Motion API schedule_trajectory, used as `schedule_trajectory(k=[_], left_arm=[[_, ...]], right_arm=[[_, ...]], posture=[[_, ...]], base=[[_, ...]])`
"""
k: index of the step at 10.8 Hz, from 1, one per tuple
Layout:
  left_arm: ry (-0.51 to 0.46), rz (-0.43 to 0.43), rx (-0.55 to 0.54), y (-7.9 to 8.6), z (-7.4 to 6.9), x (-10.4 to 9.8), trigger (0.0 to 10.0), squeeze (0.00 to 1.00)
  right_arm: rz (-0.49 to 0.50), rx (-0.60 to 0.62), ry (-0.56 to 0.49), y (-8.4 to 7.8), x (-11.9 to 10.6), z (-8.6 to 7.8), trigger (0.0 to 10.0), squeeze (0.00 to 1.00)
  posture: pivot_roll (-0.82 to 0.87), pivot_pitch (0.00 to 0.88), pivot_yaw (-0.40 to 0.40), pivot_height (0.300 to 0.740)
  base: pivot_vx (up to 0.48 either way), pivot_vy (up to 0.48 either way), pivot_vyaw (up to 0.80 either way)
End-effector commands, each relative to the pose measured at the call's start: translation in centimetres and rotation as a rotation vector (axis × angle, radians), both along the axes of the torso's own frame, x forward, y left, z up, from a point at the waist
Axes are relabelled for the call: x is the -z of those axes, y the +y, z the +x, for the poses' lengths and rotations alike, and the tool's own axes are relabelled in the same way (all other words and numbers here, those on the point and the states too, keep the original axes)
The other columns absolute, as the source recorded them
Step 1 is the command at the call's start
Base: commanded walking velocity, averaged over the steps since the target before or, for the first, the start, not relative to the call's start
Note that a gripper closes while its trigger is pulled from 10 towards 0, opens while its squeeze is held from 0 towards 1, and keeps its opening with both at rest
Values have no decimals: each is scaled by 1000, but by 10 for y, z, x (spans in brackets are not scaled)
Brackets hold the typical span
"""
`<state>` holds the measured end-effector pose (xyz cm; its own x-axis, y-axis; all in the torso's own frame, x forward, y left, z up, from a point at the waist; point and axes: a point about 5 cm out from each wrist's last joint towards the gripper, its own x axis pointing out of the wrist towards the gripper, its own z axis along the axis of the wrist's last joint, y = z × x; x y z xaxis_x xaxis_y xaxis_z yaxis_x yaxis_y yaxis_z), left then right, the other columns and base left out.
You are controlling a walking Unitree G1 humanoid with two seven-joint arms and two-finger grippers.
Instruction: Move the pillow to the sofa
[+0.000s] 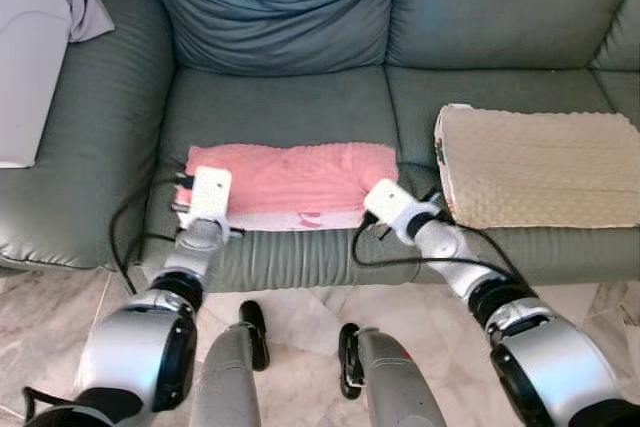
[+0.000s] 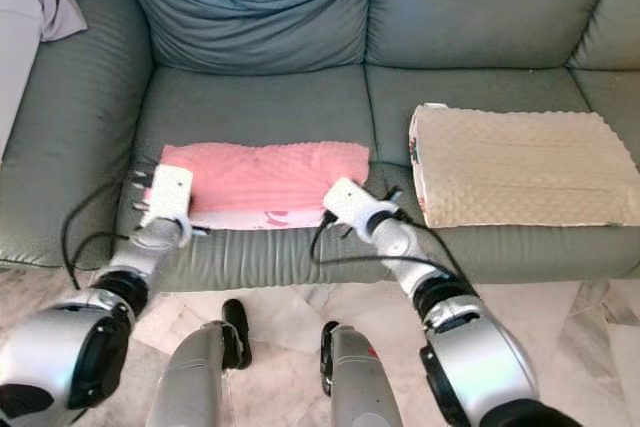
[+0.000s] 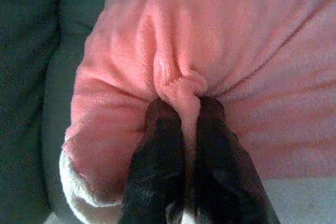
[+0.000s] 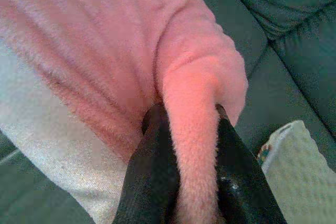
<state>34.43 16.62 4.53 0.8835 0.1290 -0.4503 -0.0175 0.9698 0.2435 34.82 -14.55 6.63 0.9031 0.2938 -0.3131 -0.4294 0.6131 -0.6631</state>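
I see a fuzzy pink plush pillow [image 1: 290, 179], a smooth grey-green leather sofa [image 1: 290, 107], and a dimpled beige fabric cushion [image 1: 540, 167].

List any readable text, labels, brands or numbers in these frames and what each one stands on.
None can be read.
The pink pillow, pinched by the left gripper and the right gripper, has small dark pink marks on its white front edge, too blurred to tell as letters.
The beige pillow has a small coloured patch on its near end, too small to read.
The grey sofa bears no lettering.
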Motion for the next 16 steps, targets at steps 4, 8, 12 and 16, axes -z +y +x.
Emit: schedule_trajectory(k=[4, 8, 12, 16], left_arm=[[133, -44, -63, 9, -21, 26, 10000, 0], [1, -154, 24, -20, 3, -2, 10000, 0], [-11, -163, 11, -14, 5, -6, 10000, 1000], [-10, 218, 248, -6, 2, -3, 10000, 1000]], right_arm=[[-58, -43, 68, -6, 25, -19, 10000, 0], [4, -96, -16, 14, 16, -17, 10000, 0], [41, -104, 1, 19, 18, -19, 10000, 1000], [29, -114, 31, 20, 19, -18, 10000, 1000]], posture=[[-67, 358, -16, 740], [-79, 370, -12, 740], [-76, 369, -14, 740], [-62, 340, -17, 740]], base=[[0, 0, 0], [0, 0, 0], [0, 0, 0], [0, 0, 0]])
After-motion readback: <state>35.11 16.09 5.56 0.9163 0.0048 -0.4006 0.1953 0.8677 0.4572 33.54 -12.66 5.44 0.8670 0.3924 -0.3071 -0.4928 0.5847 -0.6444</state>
